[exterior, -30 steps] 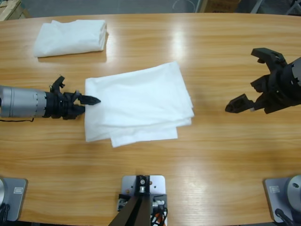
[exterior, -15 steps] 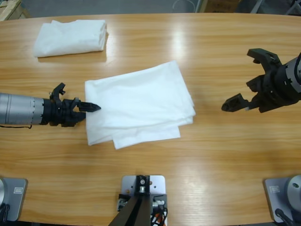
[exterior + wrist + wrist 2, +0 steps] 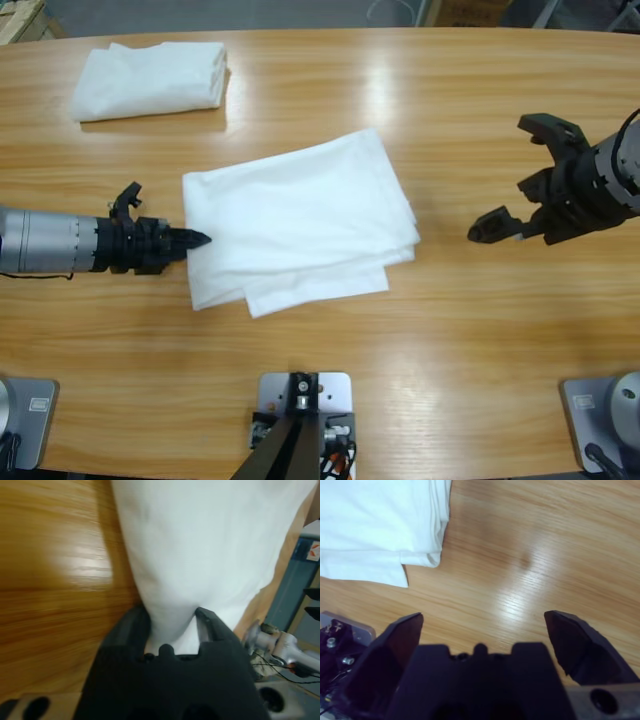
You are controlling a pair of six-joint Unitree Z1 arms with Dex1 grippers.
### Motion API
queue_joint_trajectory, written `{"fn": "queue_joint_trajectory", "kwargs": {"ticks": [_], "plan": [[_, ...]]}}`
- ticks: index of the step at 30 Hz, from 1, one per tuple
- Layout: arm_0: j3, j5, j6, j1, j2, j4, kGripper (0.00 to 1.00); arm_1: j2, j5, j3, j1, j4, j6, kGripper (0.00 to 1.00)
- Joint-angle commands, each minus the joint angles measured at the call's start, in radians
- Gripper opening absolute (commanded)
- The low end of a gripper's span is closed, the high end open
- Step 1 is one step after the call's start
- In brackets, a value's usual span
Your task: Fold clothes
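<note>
Mid-table: soft white cotton T-shirt [image 3: 297, 220], folded into layers, edges uneven, pinched at its edge by left gripper [image 3: 192, 239]. Right gripper [image 3: 518, 178] wide open, empty. Another folded white shirt [image 3: 150, 78] finished, far corner.

Soft matt white cloth T-shirt [image 3: 300, 220], glossy wooden table [image 3: 450, 330] (grain visible), matt black tools
</note>
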Motion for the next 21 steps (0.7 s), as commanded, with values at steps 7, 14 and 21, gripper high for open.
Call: {"fn": "queue_joint_trajectory", "kwargs": {"ticks": [7,14,21], "plan": [[0.066,0.149,0.033,-0.041,0.049,0.025,0.000,0.055,0.034,0.035,-0.007,-0.020,0.005,1.000],[-0.245,0.415,0.063,-0.133,-0.241,0.810,0.000,0.054,0.037,0.049,-0.007,-0.029,0.005,1.000],[-0.510,0.472,0.115,-0.110,-0.214,1.290,0.000,0.054,0.046,0.059,-0.007,-0.055,0.010,1.000]]}}
